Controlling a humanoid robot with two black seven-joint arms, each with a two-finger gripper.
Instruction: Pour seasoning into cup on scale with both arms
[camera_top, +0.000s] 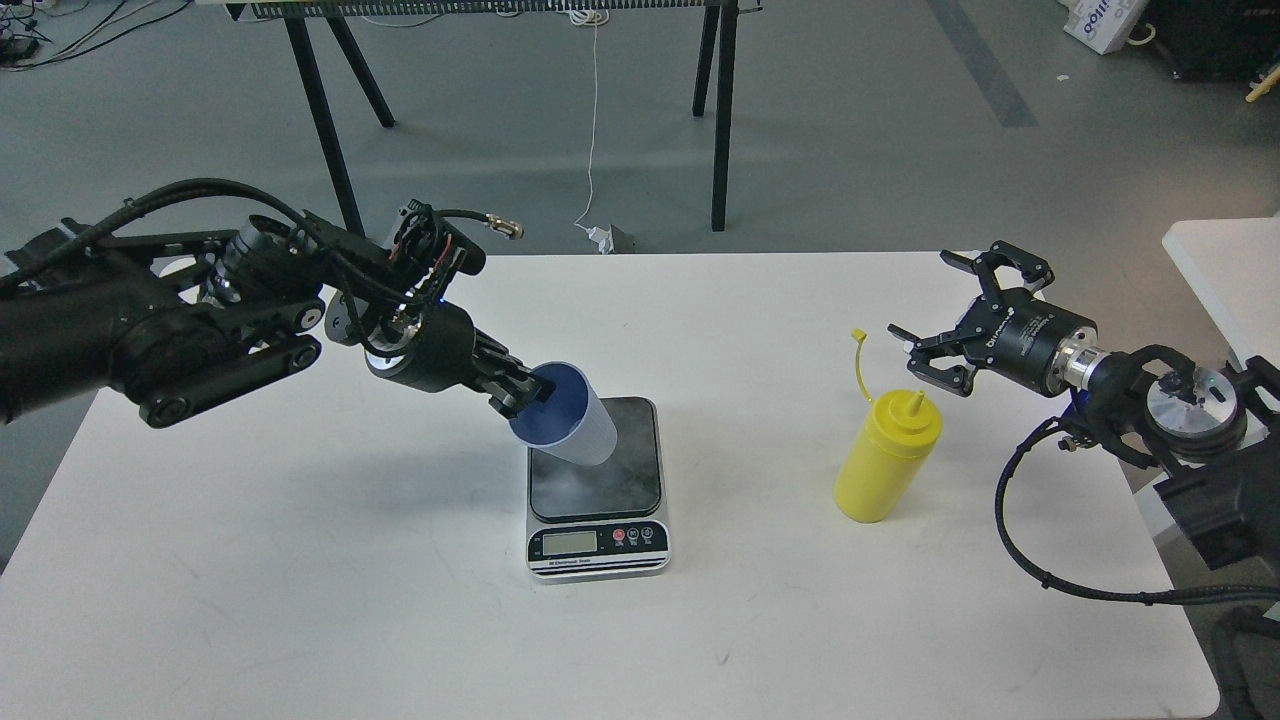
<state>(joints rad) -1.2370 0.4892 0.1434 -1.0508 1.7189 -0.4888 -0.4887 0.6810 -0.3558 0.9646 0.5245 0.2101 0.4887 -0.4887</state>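
My left gripper (525, 392) is shut on the rim of the light-blue cup (575, 420), one finger inside it. The cup is tilted and held just above the left part of the scale's dark plate. The scale (597, 485) lies at the table's middle with its LCD towards me. The yellow seasoning bottle (887, 458) stands upright right of the scale, its cap hanging open on its tether. My right gripper (950, 315) is open and empty, a little above and right of the bottle's nozzle.
The white table (300, 560) carries only these things. Black trestle legs (330, 140) and a white cable (592, 130) are on the floor beyond its far edge. Another white table's corner (1225, 270) is at the far right.
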